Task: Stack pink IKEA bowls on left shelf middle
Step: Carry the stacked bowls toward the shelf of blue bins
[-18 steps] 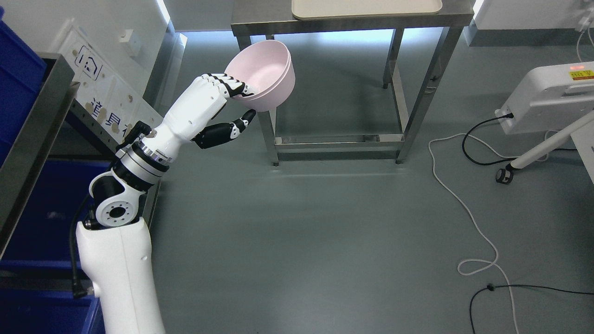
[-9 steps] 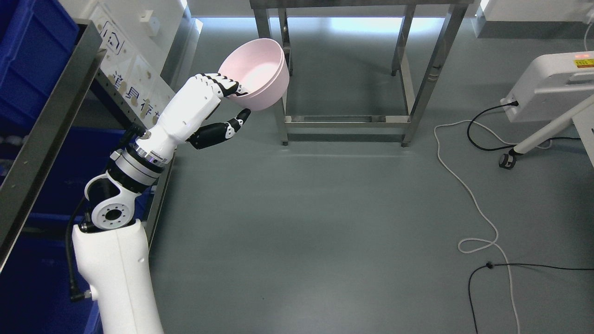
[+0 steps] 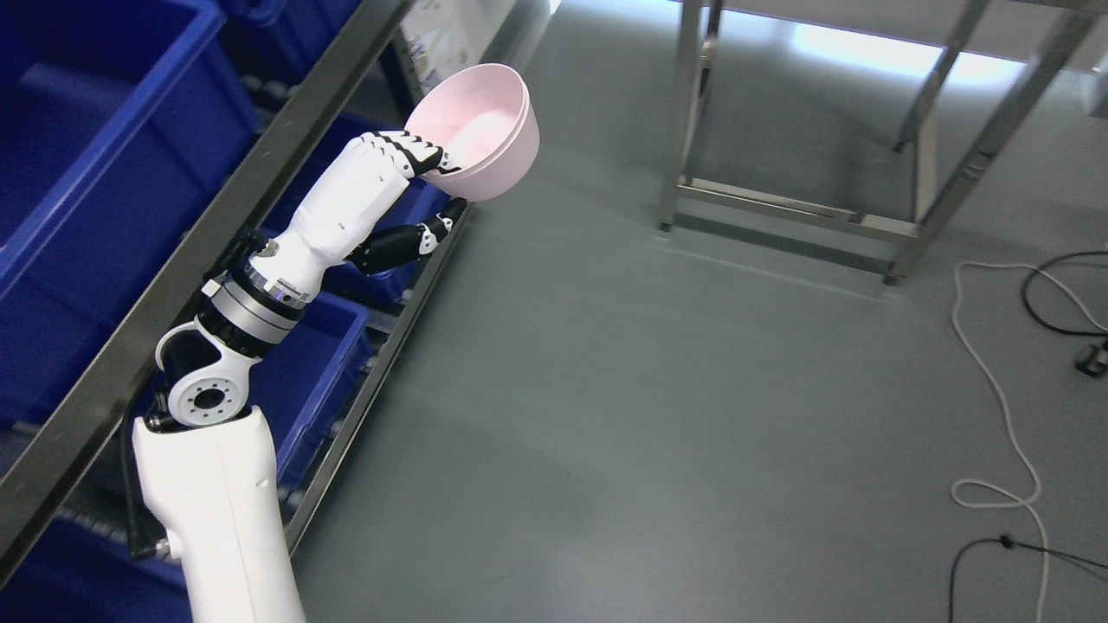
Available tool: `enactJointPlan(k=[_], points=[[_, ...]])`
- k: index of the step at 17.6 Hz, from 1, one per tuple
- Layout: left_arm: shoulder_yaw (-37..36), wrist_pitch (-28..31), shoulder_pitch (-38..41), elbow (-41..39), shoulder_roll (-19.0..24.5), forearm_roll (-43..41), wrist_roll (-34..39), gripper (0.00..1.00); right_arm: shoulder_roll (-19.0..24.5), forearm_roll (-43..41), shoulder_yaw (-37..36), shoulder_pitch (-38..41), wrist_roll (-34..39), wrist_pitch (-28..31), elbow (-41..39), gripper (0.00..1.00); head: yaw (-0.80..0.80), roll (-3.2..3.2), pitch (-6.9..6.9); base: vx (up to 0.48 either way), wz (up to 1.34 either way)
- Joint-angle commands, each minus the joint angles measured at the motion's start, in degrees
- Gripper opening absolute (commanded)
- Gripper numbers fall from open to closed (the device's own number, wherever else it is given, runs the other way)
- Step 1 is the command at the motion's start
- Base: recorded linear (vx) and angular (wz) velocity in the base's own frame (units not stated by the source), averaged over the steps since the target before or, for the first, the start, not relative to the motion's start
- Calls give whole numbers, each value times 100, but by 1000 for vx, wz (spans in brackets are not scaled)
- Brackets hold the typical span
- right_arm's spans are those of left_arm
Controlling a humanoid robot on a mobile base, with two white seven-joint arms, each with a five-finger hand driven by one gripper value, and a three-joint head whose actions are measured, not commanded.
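1. The grey floor point(image 3: 606, 415) fills most of the head view and is the largest surface in sight.
2. A metal shelf rack point(image 3: 216, 225) runs along the left side of the floor, its dark front rail slanting from the lower left up toward the top middle.
3. Blue bins point(image 3: 95, 156) sit in the shelf rack on more than one level: a large one above the rail and others below it, close to the floor.
4. A steel table frame point(image 3: 805, 208) stands well apart from the shelf rack, across the floor to the upper right; only its legs and low crossbars show.
5. The left arm point(image 3: 216, 484) rises from the bottom edge just in front of the shelf rack, white with a black and silver wrist joint, and reaches up and to the right.
6. The pink bowl point(image 3: 480, 130) is held in the air beside the shelf rack's front rail, above the floor and tilted so its opening faces up and to the left. A faint line near the rim hints at two nested bowls, but this cannot be told for certain.
7. The left hand point(image 3: 415, 186) pinches the pink bowl: the fingers point(image 3: 424, 158) curl over the near rim into the inside, and the dark thumb point(image 3: 437, 229) presses from below against the outer wall.
8. A white cable point(image 3: 1004, 415) and a black cable point(image 3: 1052, 298) lie on the floor far from the shelf rack, at the right edge.
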Motion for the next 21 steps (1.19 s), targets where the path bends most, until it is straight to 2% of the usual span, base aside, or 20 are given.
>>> enactJointPlan(k=[1,4,7,14,21], points=[[-1090,0,-469,-439,100,119,-8,3,-100,0,0,0,-6,-2,0,100,0,0,0,-214,931],[-1372,7,-1295,-466,100,119,-17,3,-100,0,0,0,2,-2,0,100,0,0,0,-213,1014],[-1487,377,-1859,-457,100,92,-270,3,-100,0,0,0,2,-2,0,100,0,0,0,-157,1079],[-864,492,-1834,-440,100,-303,-798,3,-100,0,0,0,2,-2,0,100,0,0,0,-88,1093],[-688,492,-1921,236,100,-646,-808,3,-100,0,0,0,2,-2,0,100,0,0,-2,4,828]])
